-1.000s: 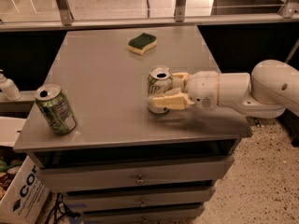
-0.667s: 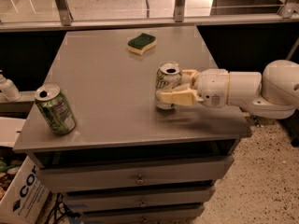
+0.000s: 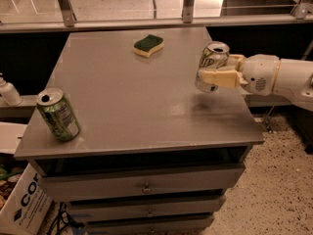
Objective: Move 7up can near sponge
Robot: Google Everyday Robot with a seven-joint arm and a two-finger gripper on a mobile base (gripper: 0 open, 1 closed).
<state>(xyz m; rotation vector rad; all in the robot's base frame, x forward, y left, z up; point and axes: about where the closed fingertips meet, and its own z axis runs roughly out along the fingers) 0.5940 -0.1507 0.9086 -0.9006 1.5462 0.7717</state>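
Observation:
My gripper (image 3: pixel 218 68) comes in from the right and is shut on the 7up can (image 3: pixel 210 62), a pale silver can with green lettering. It holds the can upright, lifted above the right side of the grey table (image 3: pixel 127 102); the can's shadow lies on the tabletop below it. The sponge (image 3: pixel 148 45), dark green on top over yellow foam, lies at the far middle of the table, to the upper left of the can and apart from it.
A darker all-green can (image 3: pixel 58 114) stands at the table's front left. A white bottle (image 3: pixel 8 92) stands left of the table. A cardboard box (image 3: pixel 19 204) sits on the floor at lower left. Drawers (image 3: pixel 144 186) run below the tabletop. A railing runs behind.
My gripper has lifted the 7up can off the tabletop and carried it right and toward the far side. The sponge and the green can have not moved.

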